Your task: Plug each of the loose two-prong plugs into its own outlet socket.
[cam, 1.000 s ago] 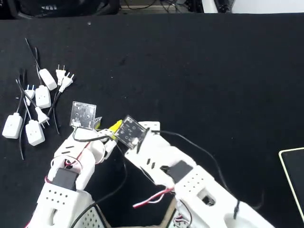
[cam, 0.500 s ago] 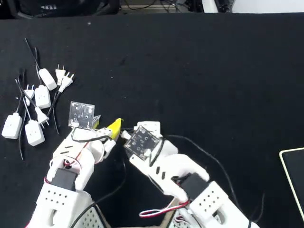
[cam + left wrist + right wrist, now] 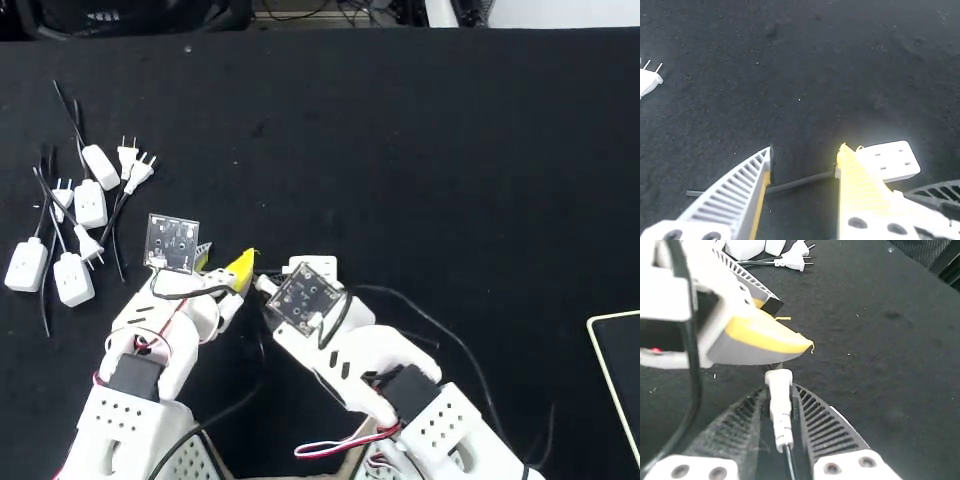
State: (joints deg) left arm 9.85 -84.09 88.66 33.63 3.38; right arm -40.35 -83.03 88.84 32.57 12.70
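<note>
Right hand drew back; wrist view shows it pinching a plug; left hand spread.

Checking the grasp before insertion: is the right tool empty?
No, the right tool is shut on a white plug clamped lengthwise between its fingers.

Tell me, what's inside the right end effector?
A white plug is pinched between the right end effector's fingers, and its black cord runs back. The fingers cover the plug's sides, and its prongs cannot be made out.
</note>
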